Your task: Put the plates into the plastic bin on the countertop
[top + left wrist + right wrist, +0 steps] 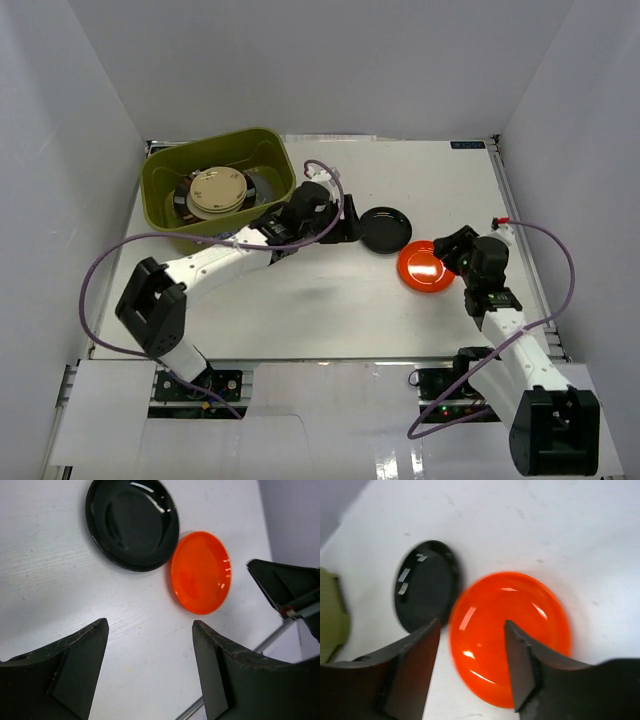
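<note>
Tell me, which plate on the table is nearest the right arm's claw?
The glossy orange-red round plate, under the right gripper; the black round plate lies beyond it.

No legible text, blue table sticker (467,145) unreadable

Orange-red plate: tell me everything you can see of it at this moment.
The orange-red plate is a small, round, shallow dish, glossy like plastic or glazed ware, with bright highlights. It is empty and whole. It lies flat and right way up on the white table, right of centre. On its far left side its rim meets that of the black plate; whether they overlap is unclear. The open right gripper is poised over its right edge, and contact cannot be judged.
</note>
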Controlling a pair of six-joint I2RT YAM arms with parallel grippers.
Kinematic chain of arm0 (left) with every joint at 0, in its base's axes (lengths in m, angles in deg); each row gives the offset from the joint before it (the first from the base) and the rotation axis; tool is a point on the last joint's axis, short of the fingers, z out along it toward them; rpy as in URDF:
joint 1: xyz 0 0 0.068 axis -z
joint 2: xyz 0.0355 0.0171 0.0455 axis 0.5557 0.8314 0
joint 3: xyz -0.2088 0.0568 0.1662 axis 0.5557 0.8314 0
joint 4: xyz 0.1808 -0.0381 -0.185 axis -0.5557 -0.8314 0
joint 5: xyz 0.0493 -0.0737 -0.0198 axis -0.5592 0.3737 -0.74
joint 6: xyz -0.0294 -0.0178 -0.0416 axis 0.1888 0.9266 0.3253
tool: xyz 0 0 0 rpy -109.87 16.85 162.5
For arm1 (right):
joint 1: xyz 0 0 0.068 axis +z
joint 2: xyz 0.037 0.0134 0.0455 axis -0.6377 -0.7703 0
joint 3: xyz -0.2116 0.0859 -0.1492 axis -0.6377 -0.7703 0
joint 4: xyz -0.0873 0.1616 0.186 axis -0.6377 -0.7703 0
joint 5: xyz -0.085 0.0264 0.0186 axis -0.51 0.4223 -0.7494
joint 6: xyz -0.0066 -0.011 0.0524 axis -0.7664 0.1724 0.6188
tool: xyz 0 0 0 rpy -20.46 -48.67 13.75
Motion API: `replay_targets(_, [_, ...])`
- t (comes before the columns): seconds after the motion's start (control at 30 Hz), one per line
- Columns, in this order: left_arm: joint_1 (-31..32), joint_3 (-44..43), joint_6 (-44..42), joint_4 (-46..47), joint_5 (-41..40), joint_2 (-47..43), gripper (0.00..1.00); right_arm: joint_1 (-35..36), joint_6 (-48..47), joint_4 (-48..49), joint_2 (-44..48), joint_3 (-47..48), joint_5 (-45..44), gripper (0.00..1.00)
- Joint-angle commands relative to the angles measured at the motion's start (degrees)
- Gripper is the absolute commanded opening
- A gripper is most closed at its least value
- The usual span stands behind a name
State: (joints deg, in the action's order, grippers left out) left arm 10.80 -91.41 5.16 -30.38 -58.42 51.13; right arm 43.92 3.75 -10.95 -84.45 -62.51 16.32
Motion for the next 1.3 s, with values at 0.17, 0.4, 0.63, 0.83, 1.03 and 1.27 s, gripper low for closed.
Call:
replay_targets(0.17, [1.85, -7.22, 2.50, 4.61, -13.47, 15.28, 0.77, -9.04, -1.48, -5.08, 7.24, -8.69, -3.11, 0.68])
replay_targets(0.4, [0.27, -18.56, 3.99, 2.41, -12.50, 29.63, 0.75, -10.80, 0.89, -0.79, -1.10, -11.43, 1.88, 0.55])
replay_targets(0.63, [-1.58, -21.82, 4.61, 2.76, -11.18, 35.88, 0.53, -10.97, 3.53, 6.86, -8.74, -13.45, 9.01, 0.43])
replay_targets(0.83, [-2.54, -20.16, 4.79, 5.04, -10.48, 36.06, 0.10, -10.97, 5.29, 10.47, -12.62, -14.24, 10.86, 0.18])
replay_targets(1.03, [-2.63, -17.35, 2.86, 7.93, -8.90, 28.53, 0.00, -10.89, 6.60, 9.77, -6.41, -13.37, 10.34, 0.08])
replay_targets(1.27, [-3.16, -18.39, -1.71, 7.43, -7.92, 10.88, 0.00, -10.97, 7.57, 6.34, -1.99, -8.01, 15.25, 0.08])
